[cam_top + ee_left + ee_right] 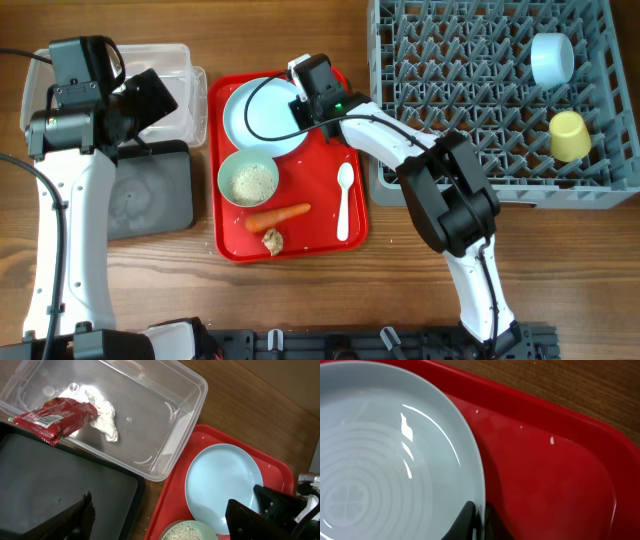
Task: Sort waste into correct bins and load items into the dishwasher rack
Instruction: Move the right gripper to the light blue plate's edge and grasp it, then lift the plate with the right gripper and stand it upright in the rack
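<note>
Far left, a red-and-white wrapper (pixel 55 417) lies in the clear rectangular plastic tub (pixel 190 90), the black rectangular tray (pixel 150 195) nearer. The red plastic serving tray (pixel 320 190), centre, carries the pale blue round plate (pixel 255 120) far, the white plastic spoon (pixel 344 200) right. The grey plastic pegged rack (pixel 450 60) stands right

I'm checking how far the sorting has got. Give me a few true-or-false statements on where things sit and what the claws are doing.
1. The wrapper lies in the clear tub. True.
2. The yellow cup sits in the clear tub. False: it is in the rack.
3. The right claw is shut on the rim of the plate. True.
4. The green bowl is empty. False: it holds rice.
5. The left claw is open. True.
</note>
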